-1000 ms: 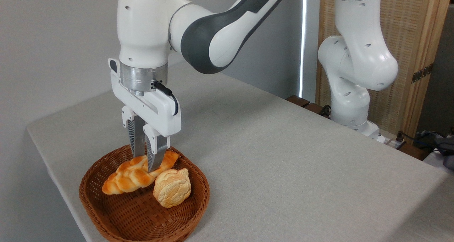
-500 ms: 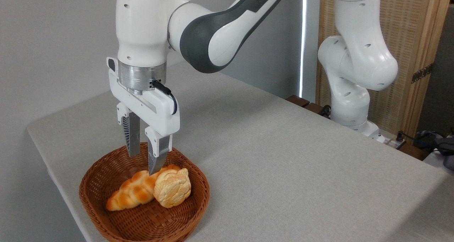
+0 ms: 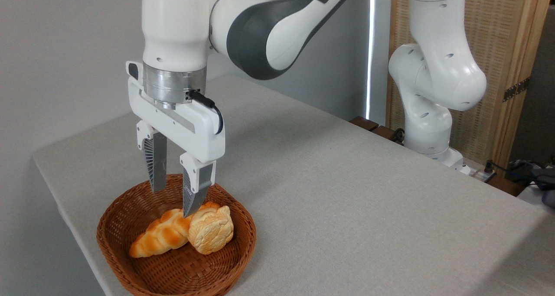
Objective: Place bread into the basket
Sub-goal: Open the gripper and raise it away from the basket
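The braided golden-orange bread (image 3: 162, 237) lies on the floor of the oval wicker basket (image 3: 130, 270), which stands at the table's near left corner. Its right end is tucked behind a round pale bun (image 3: 211, 235) that leans against it. My gripper (image 3: 173, 200) hangs open just above the bread, pointing straight down, with nothing between its fingers. The nearer fingertip (image 3: 190, 207) overlaps the loaf in the picture, but I cannot tell whether it touches.
The grey table (image 3: 347, 209) stretches away to the right of the basket. The arm's white base (image 3: 427, 127) stands at the back right edge, in front of a wooden screen, with cables beside it. The table's left edge runs close to the basket.
The gripper let go of the bread and opened; the loaf dropped onto the basket floor against the bun. Since then the gripper has risen a little and spread wider.
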Available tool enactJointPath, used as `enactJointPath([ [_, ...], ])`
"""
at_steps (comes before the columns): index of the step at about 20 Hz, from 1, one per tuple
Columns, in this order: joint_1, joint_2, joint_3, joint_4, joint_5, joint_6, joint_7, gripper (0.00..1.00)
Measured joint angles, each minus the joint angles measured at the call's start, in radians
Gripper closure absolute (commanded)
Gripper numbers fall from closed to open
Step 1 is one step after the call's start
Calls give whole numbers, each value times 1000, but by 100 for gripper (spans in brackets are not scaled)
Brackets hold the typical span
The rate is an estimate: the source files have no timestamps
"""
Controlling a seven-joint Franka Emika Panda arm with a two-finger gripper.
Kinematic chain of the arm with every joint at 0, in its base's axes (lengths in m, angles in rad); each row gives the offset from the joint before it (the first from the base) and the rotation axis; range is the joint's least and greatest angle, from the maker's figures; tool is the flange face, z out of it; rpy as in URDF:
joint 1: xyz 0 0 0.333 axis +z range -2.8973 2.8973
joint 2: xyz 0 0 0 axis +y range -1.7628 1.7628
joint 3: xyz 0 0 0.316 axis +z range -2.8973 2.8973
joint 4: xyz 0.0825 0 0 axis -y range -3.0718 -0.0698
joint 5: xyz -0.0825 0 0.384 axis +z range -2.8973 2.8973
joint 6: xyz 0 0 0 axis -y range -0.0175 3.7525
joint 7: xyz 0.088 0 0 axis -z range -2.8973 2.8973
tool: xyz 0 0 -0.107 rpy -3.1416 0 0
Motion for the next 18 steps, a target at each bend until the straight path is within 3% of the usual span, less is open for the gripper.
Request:
enactJointPath([
  [8, 1, -53, 31, 46, 21, -197, 0, 0],
  [18, 1, -98, 35, 46, 105, -351, 10, 0],
])
